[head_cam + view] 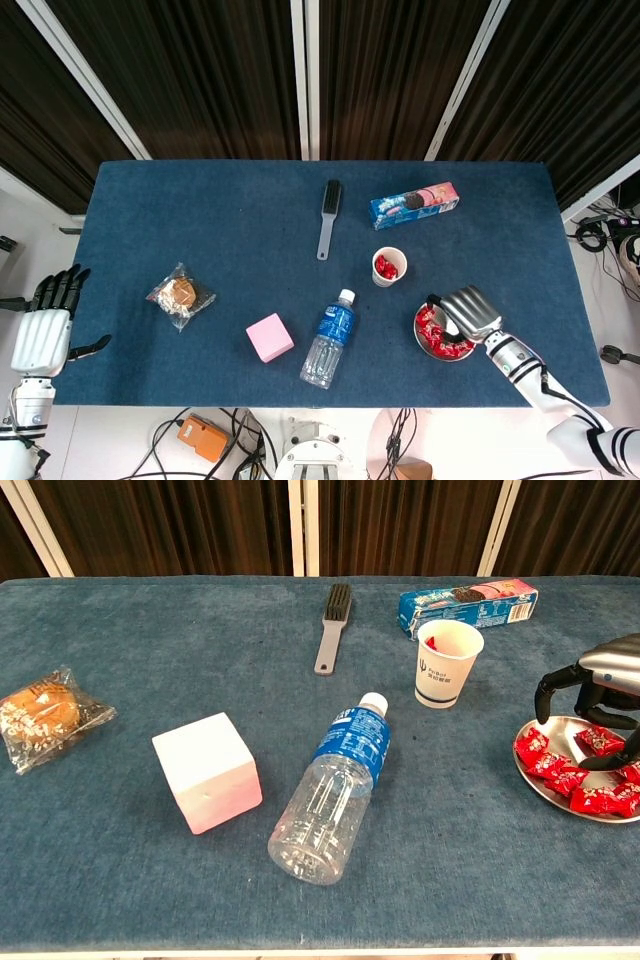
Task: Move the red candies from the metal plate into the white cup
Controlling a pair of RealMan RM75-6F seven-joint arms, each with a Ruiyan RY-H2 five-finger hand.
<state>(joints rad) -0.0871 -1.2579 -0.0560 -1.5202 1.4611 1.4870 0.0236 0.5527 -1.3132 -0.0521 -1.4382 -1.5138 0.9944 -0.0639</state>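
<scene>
My right hand hangs just over the metal plate, fingers curled downward and spread apart above the red candies, holding nothing that I can make out; whether a fingertip touches a wrapper I cannot tell. The plate sits near the table's front right edge; in the head view my hand covers its right part, and the candies show red on its left part. The wrapped candies lie flat in a loose heap, their long axes pointing every which way. The white cup stands upright beyond and to the left of the plate, apart from it, mouth up, with red candies inside; the cookie box lies behind it, long axis across the table. My left hand hangs off the table's left edge, fingers open and apart, empty.
</scene>
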